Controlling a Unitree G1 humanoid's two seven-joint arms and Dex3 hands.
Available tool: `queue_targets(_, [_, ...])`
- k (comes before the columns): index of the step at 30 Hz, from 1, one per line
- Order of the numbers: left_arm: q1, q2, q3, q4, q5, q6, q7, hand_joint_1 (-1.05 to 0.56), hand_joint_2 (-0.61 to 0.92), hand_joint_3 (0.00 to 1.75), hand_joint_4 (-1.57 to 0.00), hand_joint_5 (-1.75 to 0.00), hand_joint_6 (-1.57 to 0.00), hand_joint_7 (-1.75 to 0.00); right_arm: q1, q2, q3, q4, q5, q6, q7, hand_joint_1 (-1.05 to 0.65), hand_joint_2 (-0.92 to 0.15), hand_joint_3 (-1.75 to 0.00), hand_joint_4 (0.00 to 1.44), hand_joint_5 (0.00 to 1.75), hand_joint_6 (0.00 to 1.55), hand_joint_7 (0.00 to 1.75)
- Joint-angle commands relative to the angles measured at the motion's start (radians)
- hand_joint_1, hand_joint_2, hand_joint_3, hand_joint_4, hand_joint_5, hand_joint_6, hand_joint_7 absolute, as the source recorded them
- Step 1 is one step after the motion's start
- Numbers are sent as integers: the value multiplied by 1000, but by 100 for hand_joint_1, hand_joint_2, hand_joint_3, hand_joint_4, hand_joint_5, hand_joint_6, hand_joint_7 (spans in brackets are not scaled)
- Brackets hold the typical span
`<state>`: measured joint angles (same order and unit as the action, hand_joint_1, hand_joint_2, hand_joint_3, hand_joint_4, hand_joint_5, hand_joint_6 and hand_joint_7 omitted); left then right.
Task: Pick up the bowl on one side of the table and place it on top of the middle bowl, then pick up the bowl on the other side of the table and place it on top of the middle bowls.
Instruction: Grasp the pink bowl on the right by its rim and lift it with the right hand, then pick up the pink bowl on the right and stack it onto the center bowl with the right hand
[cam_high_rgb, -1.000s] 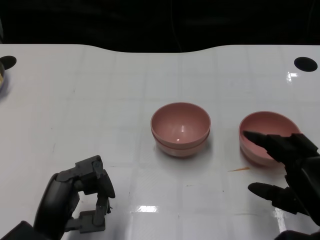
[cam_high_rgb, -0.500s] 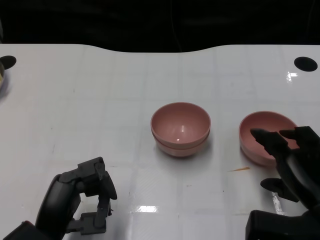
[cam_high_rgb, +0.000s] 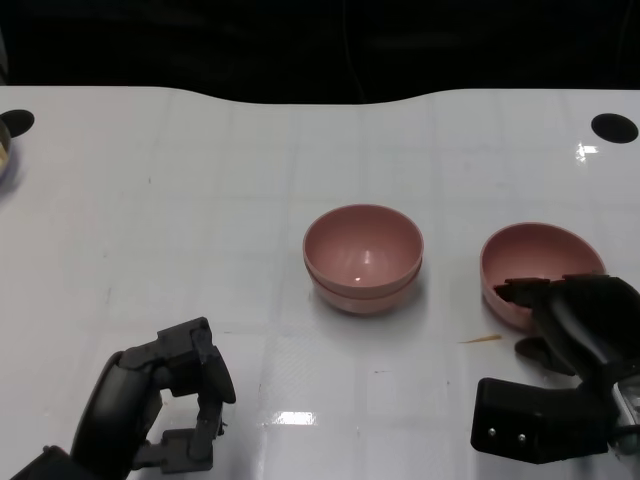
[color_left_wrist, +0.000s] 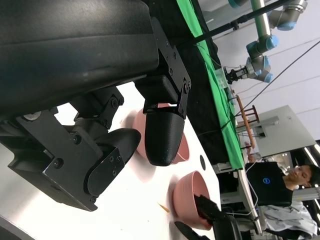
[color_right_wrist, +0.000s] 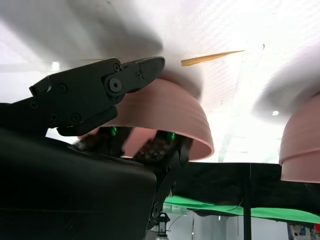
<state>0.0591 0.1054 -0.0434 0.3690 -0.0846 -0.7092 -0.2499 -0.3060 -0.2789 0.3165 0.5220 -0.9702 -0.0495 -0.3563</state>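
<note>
Since a second ago the right hand (cam_high_rgb: 562, 310) has drawn in from a spread pose near the desk edge and is closing on the near rim of the pink round plastic bowl on the right (cam_high_rgb: 540, 262); its fingers now curl over that rim, with one inside the bowl and the rest against the outer wall. The right wrist view shows the fingers still apart: a black finger (color_right_wrist: 107, 92) lies against the bowl's outer wall while others sit under its rim. The bowl rests on the white glossy desk (cam_high_rgb: 200, 200). The left hand (cam_high_rgb: 180, 385) has barely shifted; it hangs at the near left, fingers curled inward with nothing in them.

The stack of two pink bowls in the middle (cam_high_rgb: 363, 258) stands where it stood before, just left of the single bowl and apart from it. A thin orange sliver (cam_high_rgb: 480, 339) lies on the desk near the right hand, between it and the stack. A black round hole (cam_high_rgb: 612, 127) marks the far right corner of the desk, another the far left edge. In the left wrist view a person in a dark shirt (color_left_wrist: 272, 182) sits beyond the desk.
</note>
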Motion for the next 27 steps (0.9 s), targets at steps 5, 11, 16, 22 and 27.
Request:
queue_targets(5, [10,3,8,-28,4,22,-3,-7,42,142,-91,-175,-76,-168,-75,-35,59,153,24,-101,-190,-13,-90,-4,91,174,67,171])
queue_targets(11, [9,3,9,-28,5,24,-6,-6,42,142,-90,-175,-76,-167,-81,-50,72,107,31,-130,-265,-15,-91,-12,93,175,68,172])
queue_targets(16, [4,4,9,-19,5,16,-9,-5,42,142,-91,-175,-77,-167,-66,-65,62,-64,39,-155,-286,-11,-79,-11,98,175,81,155])
queue_targets(22, [4,2,7,-24,12,28,-4,-5,42,141,-91,-175,-77,-166,-80,-42,68,-154,55,-176,-276,-9,-37,-98,103,175,85,156])
queue_targets(27, [1,0,7,-20,17,21,-2,-4,41,142,-91,-175,-77,-166,-108,-13,81,-160,67,-207,-266,-8,-24,-122,103,175,89,152])
